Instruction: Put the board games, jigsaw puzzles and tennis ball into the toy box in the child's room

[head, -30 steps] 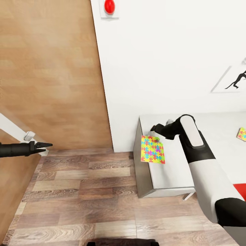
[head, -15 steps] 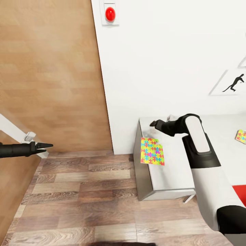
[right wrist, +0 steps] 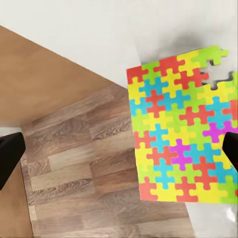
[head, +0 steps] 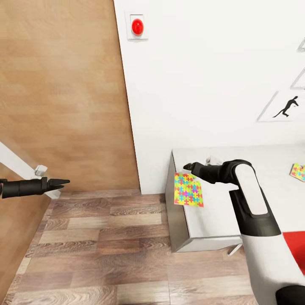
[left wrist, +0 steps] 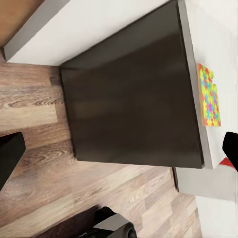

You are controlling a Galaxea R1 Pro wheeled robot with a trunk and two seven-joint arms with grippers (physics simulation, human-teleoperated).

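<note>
A multicoloured jigsaw puzzle (head: 188, 189) lies flat at the left edge of the pale table (head: 216, 216), one side jutting a little past the table's edge. My right gripper (head: 188, 166) hovers open just beyond the puzzle's far edge, nothing between its fingers. In the right wrist view the puzzle (right wrist: 181, 144) sits close below the open right gripper (right wrist: 119, 156), partly over the wood floor. A second jigsaw puzzle (head: 298, 171) lies far right on the table. My left gripper (head: 59, 183) hangs open over the floor, well left of the table. The left wrist view shows the puzzle (left wrist: 209, 99) on the table's top edge.
The table's dark side panel (left wrist: 134, 99) faces the left arm. A white wall (head: 203, 84) with a red button (head: 137, 26) and a black silhouette picture (head: 284, 106) stands behind the table. A wooden panel (head: 63, 93) rises at left. A flat red thing (head: 295, 250) lies at the right edge.
The head view has tilted slightly. My right gripper rose off the puzzle's far edge, then came back down close above it. The puzzle and the left gripper have hardly moved.
</note>
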